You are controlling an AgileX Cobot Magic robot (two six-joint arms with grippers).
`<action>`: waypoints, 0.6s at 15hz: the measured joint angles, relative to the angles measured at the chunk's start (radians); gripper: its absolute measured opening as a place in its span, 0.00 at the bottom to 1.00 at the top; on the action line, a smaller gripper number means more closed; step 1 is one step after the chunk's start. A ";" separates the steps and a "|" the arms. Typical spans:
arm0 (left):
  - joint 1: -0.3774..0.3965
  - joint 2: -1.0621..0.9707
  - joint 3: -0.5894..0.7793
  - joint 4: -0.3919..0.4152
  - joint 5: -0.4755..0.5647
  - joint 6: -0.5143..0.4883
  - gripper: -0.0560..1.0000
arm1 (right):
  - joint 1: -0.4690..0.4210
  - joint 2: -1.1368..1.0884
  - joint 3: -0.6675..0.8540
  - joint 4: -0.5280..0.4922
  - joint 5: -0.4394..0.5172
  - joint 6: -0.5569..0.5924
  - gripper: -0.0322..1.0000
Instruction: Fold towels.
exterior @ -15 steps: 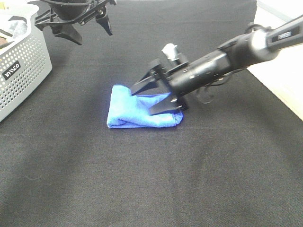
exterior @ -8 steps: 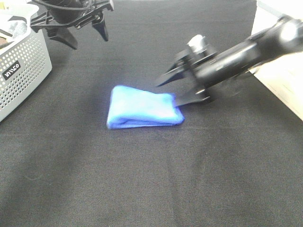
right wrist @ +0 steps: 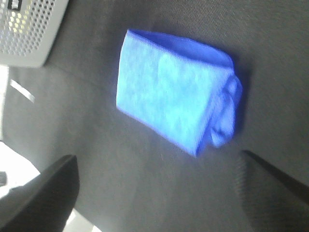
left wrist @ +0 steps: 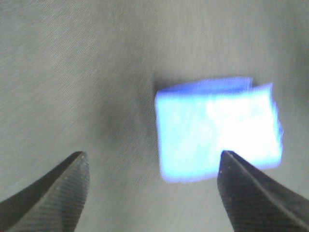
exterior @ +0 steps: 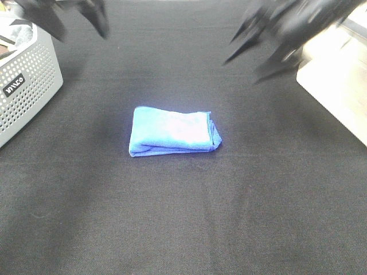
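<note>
A blue towel (exterior: pixel 174 132) lies folded into a small rectangle on the black cloth in the middle of the table. It also shows in the left wrist view (left wrist: pixel 218 130) and in the right wrist view (right wrist: pixel 177 92). My left gripper (exterior: pixel 71 20) is open and empty, raised at the far left near the basket. My right gripper (exterior: pixel 253 52) is open and empty, raised and blurred at the far right, well clear of the towel. Neither gripper touches the towel.
A grey perforated basket (exterior: pixel 26 83) with cloth inside stands at the left edge; its corner shows in the right wrist view (right wrist: pixel 31 29). A white box stands on the black cloth at the right edge.
My right gripper has let go of the towel and pulled back up and to the right. My left gripper has shifted left and up. The towel lies flat and folded.
</note>
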 joint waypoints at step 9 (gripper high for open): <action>0.000 -0.425 0.249 0.020 0.025 0.089 0.72 | 0.000 -0.385 0.004 -0.350 0.075 0.189 0.83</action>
